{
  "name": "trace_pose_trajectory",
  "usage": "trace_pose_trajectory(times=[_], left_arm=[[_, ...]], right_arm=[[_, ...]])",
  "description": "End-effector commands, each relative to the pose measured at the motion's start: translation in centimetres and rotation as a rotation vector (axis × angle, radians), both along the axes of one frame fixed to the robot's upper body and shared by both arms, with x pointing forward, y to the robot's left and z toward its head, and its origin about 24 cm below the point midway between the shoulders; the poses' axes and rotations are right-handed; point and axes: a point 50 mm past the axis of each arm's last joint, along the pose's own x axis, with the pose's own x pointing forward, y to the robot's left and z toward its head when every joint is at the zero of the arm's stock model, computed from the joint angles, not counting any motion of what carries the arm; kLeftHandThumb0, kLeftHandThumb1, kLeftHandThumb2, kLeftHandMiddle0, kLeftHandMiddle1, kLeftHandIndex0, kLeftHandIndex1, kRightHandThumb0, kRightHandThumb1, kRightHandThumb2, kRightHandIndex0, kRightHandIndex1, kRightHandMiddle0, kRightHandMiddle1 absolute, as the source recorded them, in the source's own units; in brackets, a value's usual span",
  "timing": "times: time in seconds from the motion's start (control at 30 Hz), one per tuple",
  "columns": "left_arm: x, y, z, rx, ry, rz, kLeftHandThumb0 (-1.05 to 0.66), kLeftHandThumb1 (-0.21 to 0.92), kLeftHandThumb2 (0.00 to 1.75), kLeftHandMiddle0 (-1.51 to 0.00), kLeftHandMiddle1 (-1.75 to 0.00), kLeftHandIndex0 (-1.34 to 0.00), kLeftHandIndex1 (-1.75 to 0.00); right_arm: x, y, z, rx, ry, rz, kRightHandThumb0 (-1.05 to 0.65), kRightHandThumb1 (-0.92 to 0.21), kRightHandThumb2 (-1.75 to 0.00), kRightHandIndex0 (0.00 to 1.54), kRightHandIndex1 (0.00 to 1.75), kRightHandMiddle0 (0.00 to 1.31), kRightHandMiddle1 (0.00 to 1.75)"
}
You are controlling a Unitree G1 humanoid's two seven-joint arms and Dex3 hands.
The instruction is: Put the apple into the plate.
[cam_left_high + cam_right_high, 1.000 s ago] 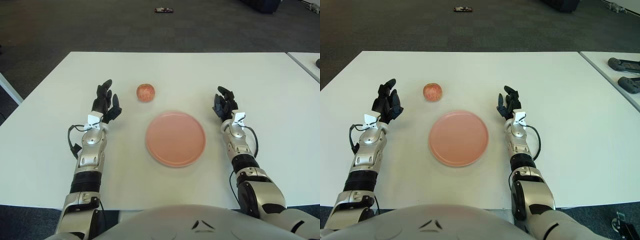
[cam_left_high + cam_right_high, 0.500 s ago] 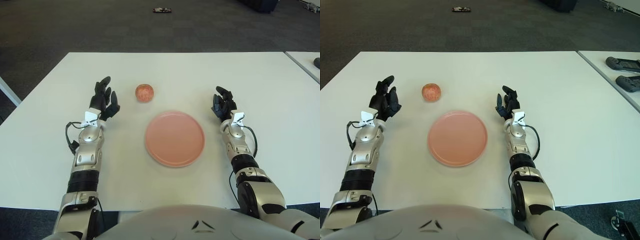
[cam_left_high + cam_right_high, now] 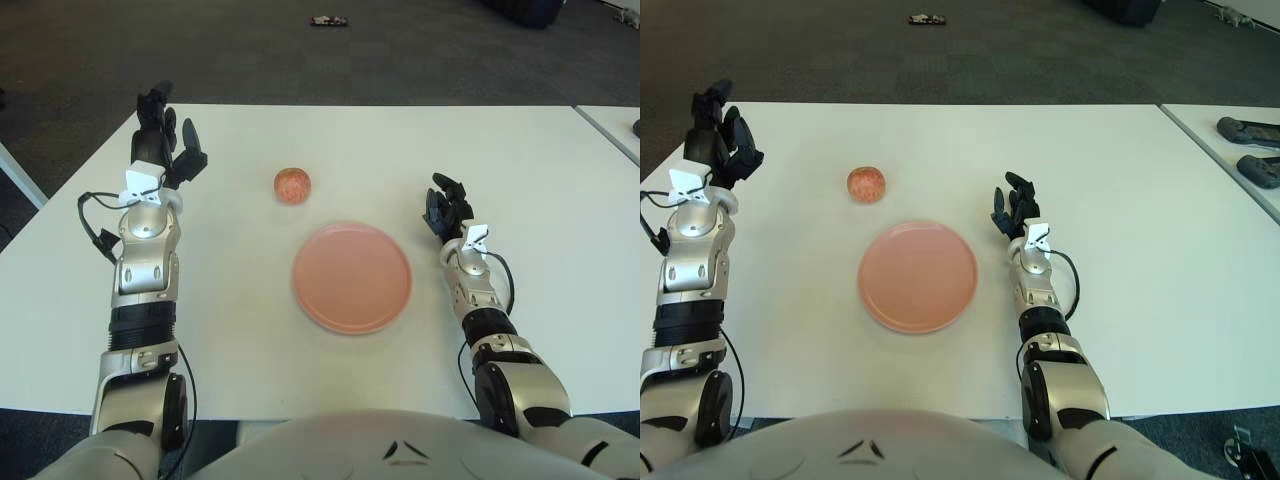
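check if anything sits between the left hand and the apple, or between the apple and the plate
Nothing visible does. The left hand, fingers spread and holding nothing, shows to the left of the apple with only bare white table between. The pink plate lies just nearer the robot, apart from the apple. The right hand shows right of the plate.

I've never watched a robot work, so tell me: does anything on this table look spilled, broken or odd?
Nothing stands out. The round red apple sits whole beside the empty pink plate; both hands, left and right, hold nothing.

The left hand (image 3: 160, 135) is raised on a forearm reaching forward and tilted slightly up, its dark fingers (image 3: 153, 105) spread and holding nothing. The right hand (image 3: 447, 212) is low and forward, its fingers loosely open, also holding nothing.
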Motion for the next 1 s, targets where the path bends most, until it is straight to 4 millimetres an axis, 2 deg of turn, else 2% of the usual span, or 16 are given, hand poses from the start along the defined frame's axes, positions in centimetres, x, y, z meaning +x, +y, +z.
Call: trace_pose_trajectory(times=[0.0, 0.23, 0.5, 0.6, 0.67, 0.8, 0.97], left_arm=[[1.4, -1.0, 1.4, 0.034, -0.039, -0.054, -0.74, 0.92, 0.82, -0.27, -0.02, 0.00, -0.55], [2.5, -1.9, 2.0, 0.140, -0.071, -0.115, -0.79, 0.92, 0.73, -0.16, 0.00, 0.00, -0.35], [4.8, -1.1, 1.3, 0.247, -0.001, -0.101, -0.96, 0.92, 0.45, -0.03, 0.00, 0.00, -0.09], [5.8, -1.1, 1.1, 0.264, 0.037, -0.106, -0.98, 0.92, 0.40, -0.01, 0.00, 0.00, -0.05], [6.3, -1.2, 1.1, 0.272, 0.059, -0.111, -1.01, 0.92, 0.30, 0.00, 0.00, 0.00, -0.02], [7.1, -2.1, 0.8, 0.285, 0.091, -0.160, -1.04, 0.91, 0.19, 0.00, 0.00, 0.00, 0.00], [7.7, -2.9, -0.1, 0.293, 0.121, -0.174, -1.05, 0.89, 0.14, 0.00, 0.00, 0.00, 0.00]], right_arm=[[0.0, 0.0, -0.4, 0.002, 0.025, -0.005, -0.68, -0.92, -0.63, 0.24, 0.22, 0.00, 0.69], [0.0, 0.0, -0.4, 0.002, 0.025, -0.005, -0.68, -0.92, -0.63, 0.24, 0.22, 0.00, 0.69], [0.0, 0.0, -0.4, 0.002, 0.025, -0.005, -0.68, -0.92, -0.63, 0.24, 0.22, 0.00, 0.69], [0.0, 0.0, -0.4, 0.002, 0.025, -0.005, -0.68, -0.92, -0.63, 0.24, 0.22, 0.00, 0.69], [0.0, 0.0, -0.4, 0.002, 0.024, -0.005, -0.68, -0.92, -0.63, 0.24, 0.22, 0.00, 0.69], [0.1, 0.0, -0.4, 0.002, 0.024, -0.006, -0.68, -0.92, -0.63, 0.24, 0.22, 0.00, 0.69], [0.1, 0.0, -0.4, 0.002, 0.024, -0.006, -0.68, -0.92, -0.63, 0.24, 0.22, 0.00, 0.69]])
